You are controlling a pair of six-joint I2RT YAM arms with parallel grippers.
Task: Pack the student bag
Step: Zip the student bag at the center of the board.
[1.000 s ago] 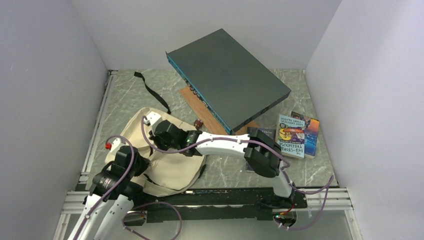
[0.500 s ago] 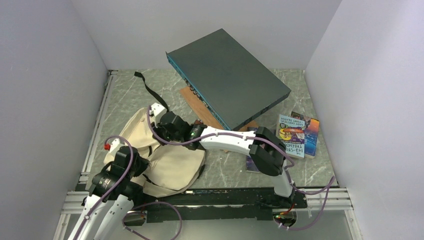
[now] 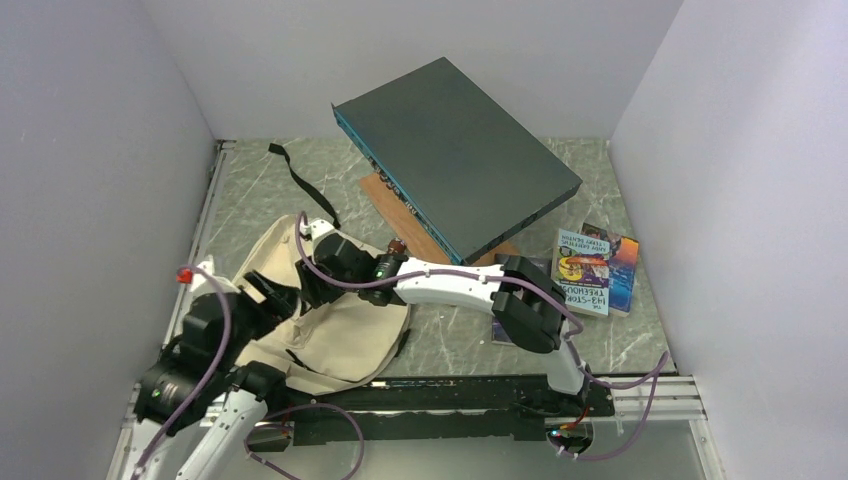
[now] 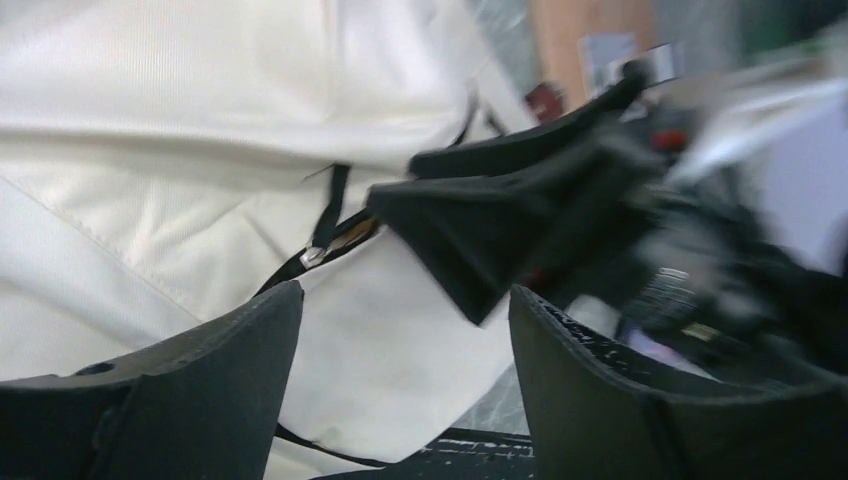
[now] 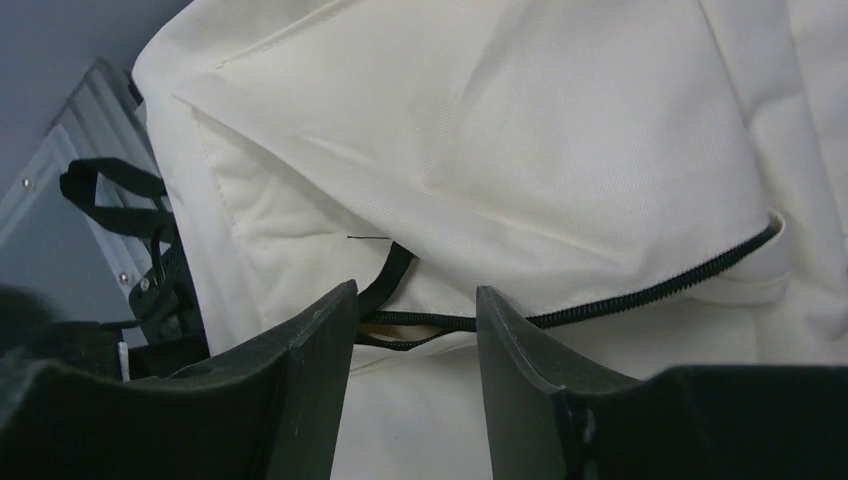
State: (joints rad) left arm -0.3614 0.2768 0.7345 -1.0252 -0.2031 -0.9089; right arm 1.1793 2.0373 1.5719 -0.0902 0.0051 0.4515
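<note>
The student bag [image 3: 335, 330], cream canvas with black straps, lies slumped at the table's near left. My left gripper [image 3: 268, 292] hovers over its left side. In the left wrist view this gripper [image 4: 405, 330] is open, with cream fabric [image 4: 180, 150] below the gap. My right gripper [image 3: 312, 282] reaches in from the right, close to the left one. In the right wrist view it [image 5: 415, 310] is open just above the bag's black zipper [image 5: 620, 292]. The zipper gapes slightly at its left end. Nothing is held by either gripper.
A large dark grey flat box [image 3: 455, 150] rests tilted on a brown board [image 3: 400, 215] at the back. Colourful books [image 3: 592, 270] lie at the right, and a dark one [image 3: 505, 325] lies partly under the right arm. A black strap [image 3: 298, 180] trails toward the back left.
Both grippers have gone from shut to open. The left arm has lifted. The right gripper pushed a little farther over the bag, whose fabric has shifted and spread.
</note>
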